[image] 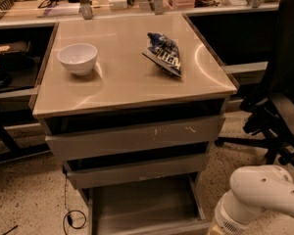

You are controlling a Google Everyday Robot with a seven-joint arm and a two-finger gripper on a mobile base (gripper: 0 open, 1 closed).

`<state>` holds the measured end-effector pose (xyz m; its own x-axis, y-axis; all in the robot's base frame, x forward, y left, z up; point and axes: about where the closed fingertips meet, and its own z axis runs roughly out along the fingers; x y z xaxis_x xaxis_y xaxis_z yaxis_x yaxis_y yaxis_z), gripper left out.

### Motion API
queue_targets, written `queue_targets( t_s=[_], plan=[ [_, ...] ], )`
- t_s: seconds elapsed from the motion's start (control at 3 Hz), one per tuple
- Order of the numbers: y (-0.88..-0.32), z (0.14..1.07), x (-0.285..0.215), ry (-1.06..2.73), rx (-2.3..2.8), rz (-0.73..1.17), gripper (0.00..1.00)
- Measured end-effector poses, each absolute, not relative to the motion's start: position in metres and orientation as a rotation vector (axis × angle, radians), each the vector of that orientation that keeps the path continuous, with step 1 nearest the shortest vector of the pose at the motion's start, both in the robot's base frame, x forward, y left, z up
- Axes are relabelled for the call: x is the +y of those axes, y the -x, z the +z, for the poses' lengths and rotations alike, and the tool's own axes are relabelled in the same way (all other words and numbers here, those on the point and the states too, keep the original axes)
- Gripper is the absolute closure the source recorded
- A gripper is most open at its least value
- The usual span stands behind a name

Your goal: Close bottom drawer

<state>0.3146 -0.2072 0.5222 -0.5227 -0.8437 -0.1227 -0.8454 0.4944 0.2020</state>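
The bottom drawer [142,204] stands pulled out at the foot of the grey cabinet, with its flat grey floor and low side walls showing. Its front strip runs along the bottom edge of the view. My white arm [264,195] reaches down at the lower right, just right of the drawer's right wall. My gripper just shows at the bottom edge of the view.
Above the open drawer are two more drawer fronts: a scratched upper one [137,136] and a middle one [137,168]. On the cabinet top [122,82] sit a white bowl [77,58] and a blue snack bag [164,53]. A black office chair [279,102] stands right. A cable [71,217] lies on the floor.
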Motion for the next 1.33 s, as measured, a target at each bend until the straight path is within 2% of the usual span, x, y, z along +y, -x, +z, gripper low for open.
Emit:
queue_targets(
  t_s=[1.0,1.33],
  plan=[
    [-0.314,0.329,-0.215,1.263,2.891,0.529,1.0],
    [-0.307,0.318,-0.211,1.261,2.904,0.562,1.0]
  ],
)
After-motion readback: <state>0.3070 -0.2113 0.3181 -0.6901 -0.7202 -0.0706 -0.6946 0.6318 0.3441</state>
